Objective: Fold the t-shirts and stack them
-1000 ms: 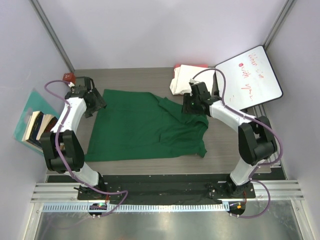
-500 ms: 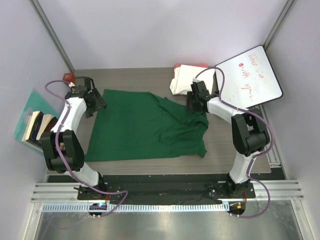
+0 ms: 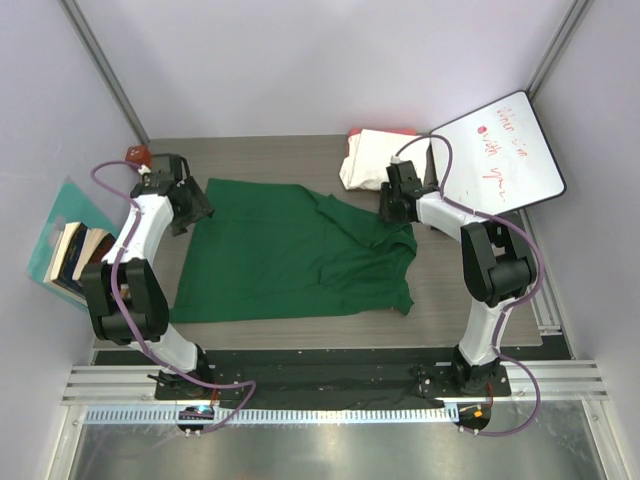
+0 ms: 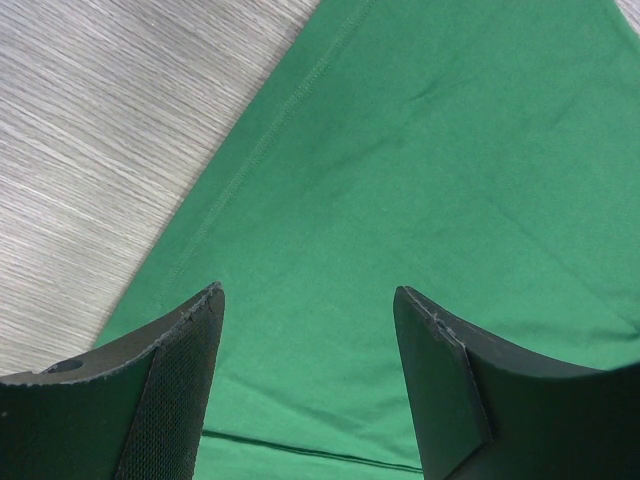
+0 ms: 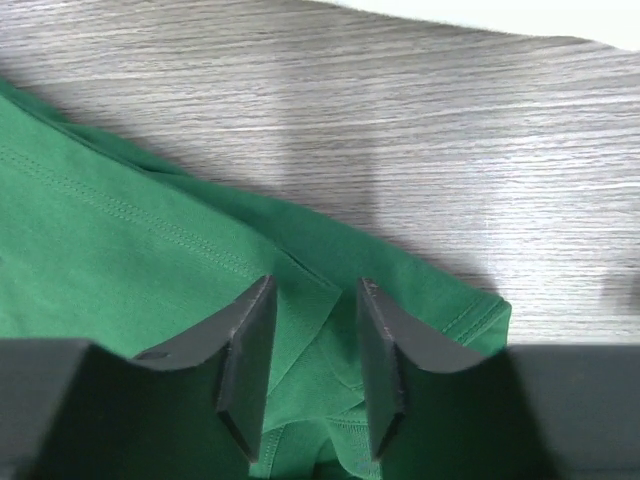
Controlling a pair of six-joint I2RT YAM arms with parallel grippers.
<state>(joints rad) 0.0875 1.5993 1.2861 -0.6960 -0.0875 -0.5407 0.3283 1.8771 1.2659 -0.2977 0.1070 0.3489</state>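
– Green t-shirt: where is it?
– Spread across the middle of the worktop, flat on its left side and rumpled toward the right sleeve. The cream-white bundle sits folded at the upper right of the overhead frame, apart from it.
– And the grippers?
– Left gripper stands wide over the shirt's upper-left corner, with nothing between its jaws. Right gripper is narrower and straddles a raised fold of the sleeve. I see a gap on either side, so no pinch yet.
– Which step, then?
– Taking hold of the upper edge for a first fold, I'd judge. Next, both should close on cloth alone, then lift evenly together.
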